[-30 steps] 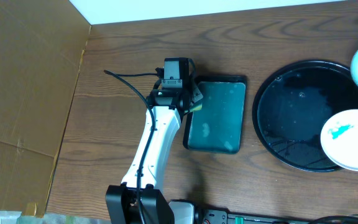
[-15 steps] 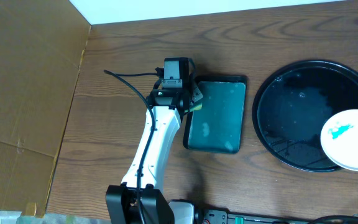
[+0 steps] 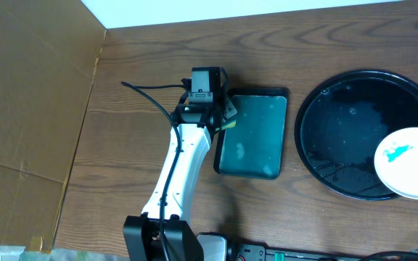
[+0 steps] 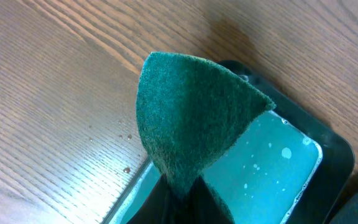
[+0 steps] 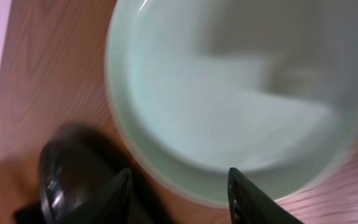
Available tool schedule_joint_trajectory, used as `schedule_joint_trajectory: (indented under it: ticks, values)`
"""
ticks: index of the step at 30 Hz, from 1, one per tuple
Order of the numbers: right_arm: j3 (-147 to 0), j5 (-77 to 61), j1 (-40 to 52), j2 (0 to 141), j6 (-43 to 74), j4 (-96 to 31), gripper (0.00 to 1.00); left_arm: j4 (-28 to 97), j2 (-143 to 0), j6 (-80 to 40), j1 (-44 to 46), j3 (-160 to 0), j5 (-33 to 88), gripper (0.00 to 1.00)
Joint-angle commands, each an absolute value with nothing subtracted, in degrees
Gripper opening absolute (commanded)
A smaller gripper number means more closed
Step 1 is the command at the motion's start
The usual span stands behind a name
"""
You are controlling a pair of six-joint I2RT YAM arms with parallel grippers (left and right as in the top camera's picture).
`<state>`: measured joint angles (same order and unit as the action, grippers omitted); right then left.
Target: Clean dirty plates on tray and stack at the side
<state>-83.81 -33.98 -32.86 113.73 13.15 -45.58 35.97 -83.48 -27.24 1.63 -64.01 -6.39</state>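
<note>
One white plate [image 3: 410, 163] with a turquoise smear lies on the lower right of the round black tray [image 3: 339, 130]. Another white plate [image 5: 229, 93], blurred, fills the right wrist view over the wooden table. Its near rim lies between the spread fingers of my right gripper [image 5: 179, 202], which is open and out of the overhead view. The black tray's glossy edge [image 5: 61, 168] shows at that view's lower left. My left gripper [image 3: 226, 116] [image 4: 182, 193] is shut on a green sponge [image 4: 197, 118], held over the left edge of the teal tray. No third plate is in view.
The rectangular dark teal tray [image 3: 252, 134] [image 4: 272, 162], wet with droplets, sits left of the black tray. A cardboard wall [image 3: 27, 109] stands along the table's left side. Cables and a base run along the front edge [image 3: 267, 252].
A white plate at the overhead view's upper right edge one second ago has left that view. The left arm and the sponge have not moved.
</note>
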Motion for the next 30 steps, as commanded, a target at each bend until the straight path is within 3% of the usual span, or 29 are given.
schedule_joint_trajectory:
  ticks: [1, 8, 11, 16, 18, 22, 30]
  values:
    - [-83.61, -37.69, -31.4, 109.23, 11.09, -48.97, 0.48, 36.01, -83.59, -28.18, 1.41, -64.07, -7.05, 0.07]
    - [-83.53, -14.63, -23.46, 97.78, 11.18, -68.12, 0.44, 35.11, -83.59, -28.21, 1.41, -64.07, -7.05, 0.08]
    - [-82.24, -11.25, -19.73, 93.14, 13.56, -71.44, 0.45, 34.39, -83.59, -28.21, 1.41, -64.07, -7.07, 0.07]
    - [-74.89, -7.14, -14.09, 83.92, 21.52, -71.53, 0.51, 33.32, -83.59, -28.23, 1.41, -64.07, -7.05, 0.07]
    - [-70.39, -7.07, -12.03, 80.9, 23.18, -69.67, 0.61, 33.34, -83.59, -28.23, 1.41, -64.07, -7.05, 0.08]
    - [-62.0, -5.63, -9.26, 79.07, 26.15, -65.6, 0.7, 33.32, -83.59, -28.69, 1.41, -64.07, -7.03, 0.07]
    - [-54.35, -1.61, -7.64, 79.07, 29.74, -62.59, 0.7, 33.26, -83.59, -28.86, 1.41, -64.07, -7.03, 0.07]
